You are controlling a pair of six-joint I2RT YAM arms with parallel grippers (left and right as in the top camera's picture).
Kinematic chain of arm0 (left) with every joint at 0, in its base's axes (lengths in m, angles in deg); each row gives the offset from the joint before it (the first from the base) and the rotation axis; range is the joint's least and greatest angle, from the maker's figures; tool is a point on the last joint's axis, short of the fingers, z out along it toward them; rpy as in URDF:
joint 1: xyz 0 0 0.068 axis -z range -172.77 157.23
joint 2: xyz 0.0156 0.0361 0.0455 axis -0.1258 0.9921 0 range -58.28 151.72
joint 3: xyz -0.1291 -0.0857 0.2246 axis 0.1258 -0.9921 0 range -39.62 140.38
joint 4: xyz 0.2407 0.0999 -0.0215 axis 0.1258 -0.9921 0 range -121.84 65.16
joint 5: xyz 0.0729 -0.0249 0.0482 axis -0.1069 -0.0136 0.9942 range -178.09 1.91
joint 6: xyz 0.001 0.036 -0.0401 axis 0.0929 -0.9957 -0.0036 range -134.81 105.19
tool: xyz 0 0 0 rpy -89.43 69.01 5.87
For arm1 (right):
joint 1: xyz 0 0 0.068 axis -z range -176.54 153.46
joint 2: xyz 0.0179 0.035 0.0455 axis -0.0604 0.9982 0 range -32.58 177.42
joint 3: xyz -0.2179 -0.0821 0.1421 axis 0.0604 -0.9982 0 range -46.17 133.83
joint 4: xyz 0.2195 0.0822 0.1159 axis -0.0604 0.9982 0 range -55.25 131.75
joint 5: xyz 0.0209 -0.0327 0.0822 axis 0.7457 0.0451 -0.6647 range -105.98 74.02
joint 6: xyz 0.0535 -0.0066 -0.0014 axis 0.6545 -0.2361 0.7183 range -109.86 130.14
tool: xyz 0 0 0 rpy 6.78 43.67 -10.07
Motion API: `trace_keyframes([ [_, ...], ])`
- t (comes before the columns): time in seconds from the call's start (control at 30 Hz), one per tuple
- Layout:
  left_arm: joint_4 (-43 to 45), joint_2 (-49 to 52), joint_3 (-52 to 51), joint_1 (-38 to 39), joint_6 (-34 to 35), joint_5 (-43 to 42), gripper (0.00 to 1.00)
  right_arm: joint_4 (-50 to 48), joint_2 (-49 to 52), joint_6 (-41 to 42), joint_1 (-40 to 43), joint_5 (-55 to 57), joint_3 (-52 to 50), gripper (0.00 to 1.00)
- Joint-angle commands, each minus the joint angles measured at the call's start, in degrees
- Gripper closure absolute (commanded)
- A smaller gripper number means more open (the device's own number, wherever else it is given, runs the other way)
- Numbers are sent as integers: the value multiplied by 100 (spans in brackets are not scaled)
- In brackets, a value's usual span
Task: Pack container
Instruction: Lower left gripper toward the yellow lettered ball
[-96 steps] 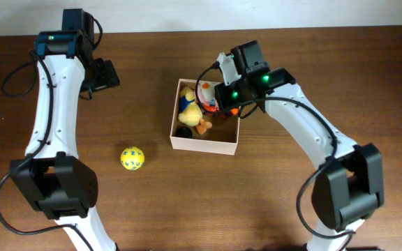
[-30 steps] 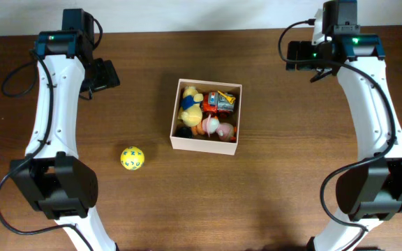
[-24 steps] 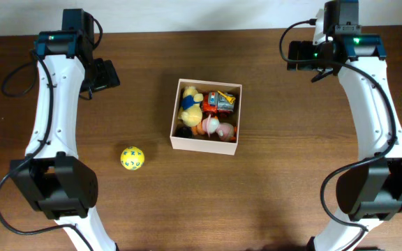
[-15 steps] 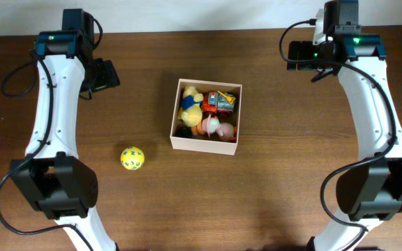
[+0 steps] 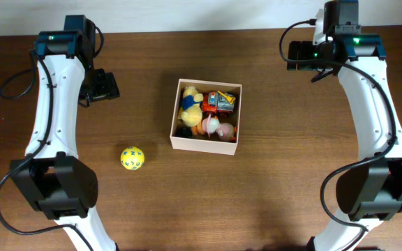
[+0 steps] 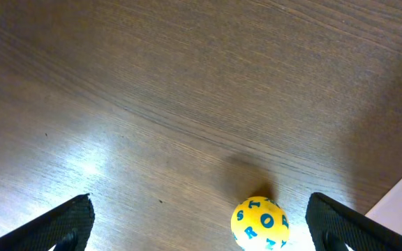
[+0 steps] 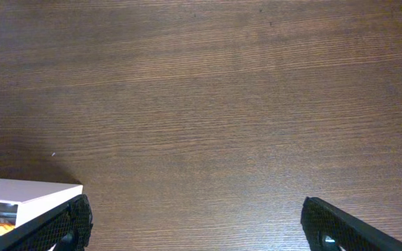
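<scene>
Toys fill the container (image 5: 205, 144), a square, shallow white box with a tan inside that sits near the middle of the worktop (image 5: 292, 195). A yellow plush duck (image 5: 189, 104) with a blue patch lies along its left side. A red and orange toy car (image 5: 220, 102) is in the far right corner, and a small pink toy (image 5: 222, 130) is in the near right corner, touching its neighbours. A yellow ball (image 5: 132, 158) rests alone on the worktop to the left of the container and a little nearer the front edge, well apart from it, with only bare wood between the two.

The left claw (image 6: 202, 226) hangs above the worktop behind the ball with its fingers spread wide and gripping nothing. In its wrist view the ball lies between the two fingertips, nearer the right one, and a white corner of the container shows at the lower right edge. The right claw (image 7: 197, 224) is also spread wide and holds nothing. It hangs over the far right part of the worktop, well away from the container, whose white corner shows at the lower left of its wrist view.

The worktop is dark brown wood with a fine straight grain and a soft glare. A pale wall (image 5: 187, 14) runs along its far edge. Blue capital letters cover the ball, with an O and an R among them, though no whole word can be read.
</scene>
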Motion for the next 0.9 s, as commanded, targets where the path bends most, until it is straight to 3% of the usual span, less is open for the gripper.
trace_keyframes([
  [0.0,-24,46,31,-2,-90,85,1,-2,-188,-17,48,70,98,1],
  [0.2,962,46,31,-2,-85,2,1,-2,-188,-20,48,70,98,1],
  [0.3,1141,48,31,-2,63,-612,1,-2,-188,-20,48,70,98,1],
  [0.4,1073,48,31,2,7,-1207,1,-2,-188,-20,48,70,98,1],
  [0.6,549,72,-142,85,-651,-1578,6,-2,-188,-17,48,70,98,1],
  [0.87,656,72,-1480,509,-649,-1558,6,-2,-188,-20,48,70,98,1],
])
